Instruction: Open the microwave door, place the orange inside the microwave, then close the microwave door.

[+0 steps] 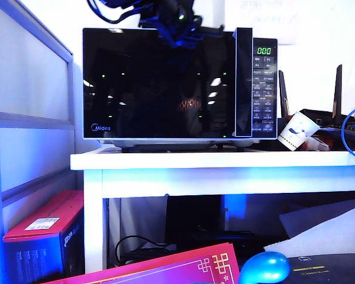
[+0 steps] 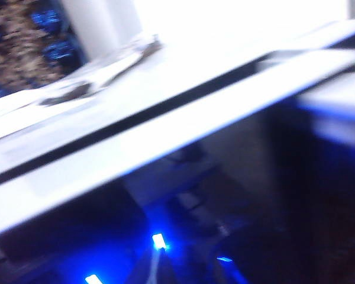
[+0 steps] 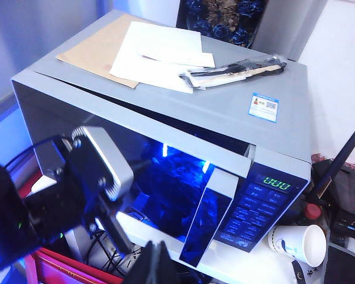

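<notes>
We see the microwave [image 1: 180, 83] standing on a white table [image 1: 219, 161], its door [image 1: 160, 83] slightly ajar, the handle strip [image 1: 243, 83] beside the keypad [image 1: 264, 89] and the green display [image 1: 264, 51]. In the right wrist view the microwave [image 3: 165, 118] is seen from above, with papers [image 3: 160, 50] and a dark packet [image 3: 234, 72] lying on its top; the glossy door [image 3: 171, 183] reflects blue light.

The left gripper [image 3: 115, 228] hangs before the door, carried by the arm with the grey camera housing [image 3: 103, 160]; in the exterior view that arm [image 1: 174, 21] shows dark at the microwave's upper edge. We cannot tell how its jaws stand, for the left wrist view is blurred. The right gripper [image 3: 154, 263] is well back from the microwave, its fingers pressed together on nothing.

A tipped paper cup [image 1: 299, 131] lies right of the microwave. We cannot find the orange in any view. A shiny blue rounded object [image 1: 264, 267] sits low in the foreground.
</notes>
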You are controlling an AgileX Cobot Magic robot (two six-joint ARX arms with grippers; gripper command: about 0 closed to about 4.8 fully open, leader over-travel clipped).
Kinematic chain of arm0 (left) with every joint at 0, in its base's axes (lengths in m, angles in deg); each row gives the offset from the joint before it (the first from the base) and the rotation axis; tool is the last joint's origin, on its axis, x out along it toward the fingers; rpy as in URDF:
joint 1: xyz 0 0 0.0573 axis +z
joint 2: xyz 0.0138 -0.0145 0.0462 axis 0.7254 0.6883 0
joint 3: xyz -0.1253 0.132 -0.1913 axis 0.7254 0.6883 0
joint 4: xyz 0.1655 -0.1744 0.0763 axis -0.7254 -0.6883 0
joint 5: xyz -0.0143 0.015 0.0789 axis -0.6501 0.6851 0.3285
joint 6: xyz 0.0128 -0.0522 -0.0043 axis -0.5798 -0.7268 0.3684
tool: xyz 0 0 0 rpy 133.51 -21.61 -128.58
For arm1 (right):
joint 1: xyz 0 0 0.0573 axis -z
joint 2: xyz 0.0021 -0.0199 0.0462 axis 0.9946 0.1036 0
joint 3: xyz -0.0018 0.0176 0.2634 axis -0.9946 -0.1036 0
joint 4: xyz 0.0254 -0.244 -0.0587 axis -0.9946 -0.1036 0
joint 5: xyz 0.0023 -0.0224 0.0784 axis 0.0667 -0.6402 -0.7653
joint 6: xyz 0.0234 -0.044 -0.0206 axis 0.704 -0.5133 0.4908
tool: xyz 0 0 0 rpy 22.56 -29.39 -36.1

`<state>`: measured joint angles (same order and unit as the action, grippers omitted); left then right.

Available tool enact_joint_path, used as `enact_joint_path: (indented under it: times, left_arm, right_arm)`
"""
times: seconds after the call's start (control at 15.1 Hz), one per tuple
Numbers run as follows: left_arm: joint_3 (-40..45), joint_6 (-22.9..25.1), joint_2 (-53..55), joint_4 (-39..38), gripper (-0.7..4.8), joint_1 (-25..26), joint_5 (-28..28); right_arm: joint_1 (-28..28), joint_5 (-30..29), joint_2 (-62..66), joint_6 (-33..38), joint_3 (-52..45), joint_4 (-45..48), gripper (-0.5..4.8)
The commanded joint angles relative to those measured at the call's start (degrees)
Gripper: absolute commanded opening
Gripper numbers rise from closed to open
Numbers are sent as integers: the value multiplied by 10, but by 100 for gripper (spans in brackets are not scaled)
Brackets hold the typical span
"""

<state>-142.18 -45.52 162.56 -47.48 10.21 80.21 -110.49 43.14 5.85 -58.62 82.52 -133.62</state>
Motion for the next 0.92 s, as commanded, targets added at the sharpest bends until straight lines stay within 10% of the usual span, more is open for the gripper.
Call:
enact_joint_path:
  times: [0.07, 0.92]
  left_arm:
    - [-3, 4, 1, 25, -6, 23, 1]
    - [-39, 2, 36, 12, -6, 65, -6]
  right_arm:
    - [-1, -2, -4, 0, 2, 10, -2]
    - [-1, -2, -3, 0, 2, 3, -2]
